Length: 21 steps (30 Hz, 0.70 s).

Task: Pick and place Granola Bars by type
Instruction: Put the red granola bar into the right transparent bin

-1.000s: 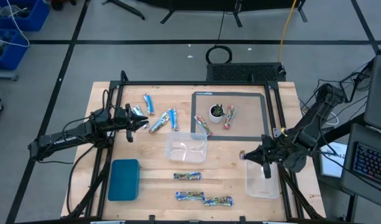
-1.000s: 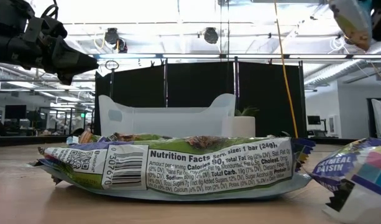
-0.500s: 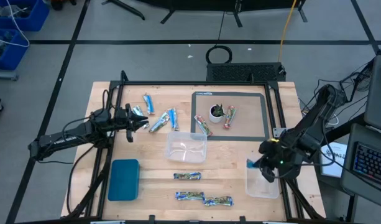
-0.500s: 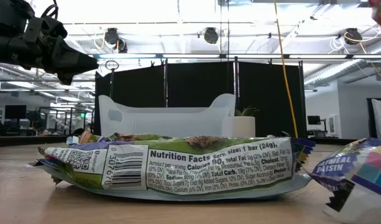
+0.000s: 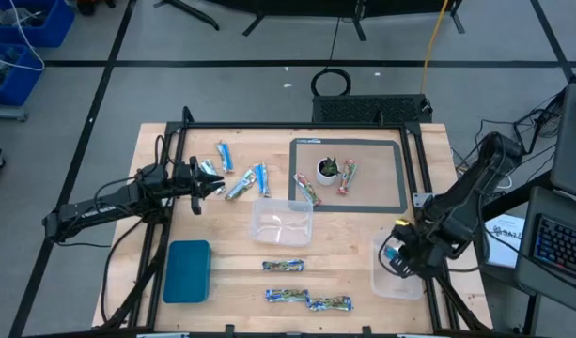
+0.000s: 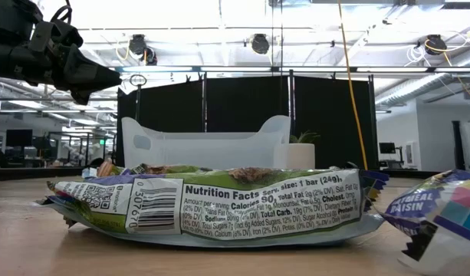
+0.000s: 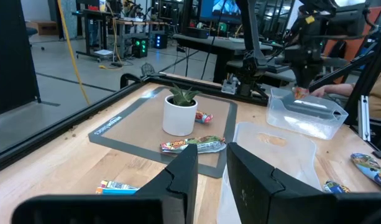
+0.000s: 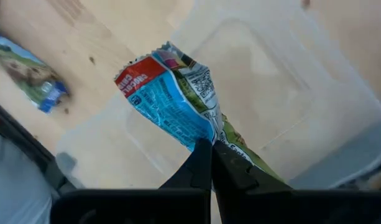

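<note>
In the right wrist view my right gripper (image 8: 210, 163) is shut on a blue, red and green granola bar (image 8: 171, 99), over the clear tub (image 8: 283, 81) by the table's right edge (image 5: 397, 274). In the high view my right gripper (image 5: 393, 252) hangs above that tub. My left gripper (image 5: 215, 186) hovers at the table's left beside blue (image 5: 225, 156) and silvery-green bars (image 5: 239, 188), its fingers a narrow gap apart (image 7: 212, 168). Two red bars (image 5: 347, 175) lie on the grey mat. Patterned bars (image 5: 285, 266) lie flat near the near edge. My right gripper pinches the bar between its two fingers (image 8: 199, 165) near its middle. The fingers slant down from above. The rest of the bar sticks out on both sides of the fingertips, lifted clear above the tub's floor.
A small white pot with a plant (image 5: 326, 170) stands on the mat (image 5: 391, 192). A second clear tub (image 5: 282, 222) sits mid-table and a blue tray (image 5: 187, 270) near the left. In the low view a bar (image 6: 211, 203) lies right before the camera.
My right gripper has carried the bar toward the table's right and near edge, from beside the tub to above it, tipping downward. It has left the low view's top right corner. My left arm has kept still.
</note>
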Each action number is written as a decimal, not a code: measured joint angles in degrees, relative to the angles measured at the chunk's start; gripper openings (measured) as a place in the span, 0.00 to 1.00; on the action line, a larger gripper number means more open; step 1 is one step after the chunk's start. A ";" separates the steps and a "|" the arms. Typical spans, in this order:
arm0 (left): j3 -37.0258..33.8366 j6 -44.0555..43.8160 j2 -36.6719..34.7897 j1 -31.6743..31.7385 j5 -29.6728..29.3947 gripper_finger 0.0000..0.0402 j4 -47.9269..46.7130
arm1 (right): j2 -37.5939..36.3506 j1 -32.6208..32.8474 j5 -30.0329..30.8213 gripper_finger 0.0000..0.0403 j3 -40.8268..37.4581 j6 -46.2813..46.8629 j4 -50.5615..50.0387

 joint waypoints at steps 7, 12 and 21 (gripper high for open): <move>0.00 0.00 0.01 0.01 -0.01 0.23 0.00 | 2.49 -2.21 -1.65 0.00 0.00 -3.08 2.00; 0.00 0.00 0.01 -0.01 -0.01 0.23 0.00 | 3.04 -3.78 -1.65 0.00 -0.04 -5.87 2.03; 0.00 -0.01 -0.01 0.01 -0.02 0.23 -0.01 | 3.02 -5.73 -1.65 0.00 -0.04 -6.51 2.13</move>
